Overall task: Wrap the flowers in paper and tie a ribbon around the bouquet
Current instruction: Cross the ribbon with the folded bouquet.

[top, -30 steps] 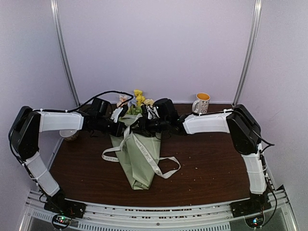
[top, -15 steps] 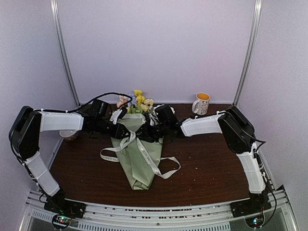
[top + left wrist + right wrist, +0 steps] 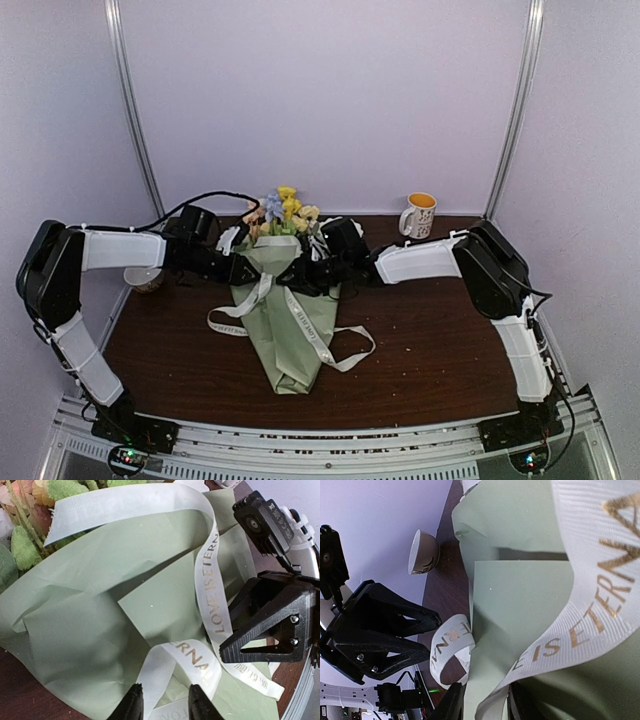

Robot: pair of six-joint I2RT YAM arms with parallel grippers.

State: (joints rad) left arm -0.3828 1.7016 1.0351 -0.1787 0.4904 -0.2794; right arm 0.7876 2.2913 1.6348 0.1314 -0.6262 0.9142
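The bouquet (image 3: 285,325) lies on the table as a sage-green paper (image 3: 100,600) cone, its flowers (image 3: 285,208) at the far end. A cream ribbon (image 3: 300,320) printed with gold letters crosses the cone's upper part, and its tails trail to the left and the front right. My left gripper (image 3: 243,268) is at the cone's left edge, open, and a ribbon (image 3: 190,662) loop lies free just past its fingertips (image 3: 134,700). My right gripper (image 3: 305,275) is on the cone's right side, its jaws apart. The ribbon (image 3: 585,625) runs down between its fingers (image 3: 454,702).
A white bowl (image 3: 145,280) sits at the table's left edge, also visible in the right wrist view as the bowl (image 3: 424,551). An orange-lined mug (image 3: 420,213) stands at the back right. The two grippers face each other closely over the cone.
My left gripper has opened and let go of the ribbon, drawing back slightly to the left. The right gripper mainly moved lower over the cone.
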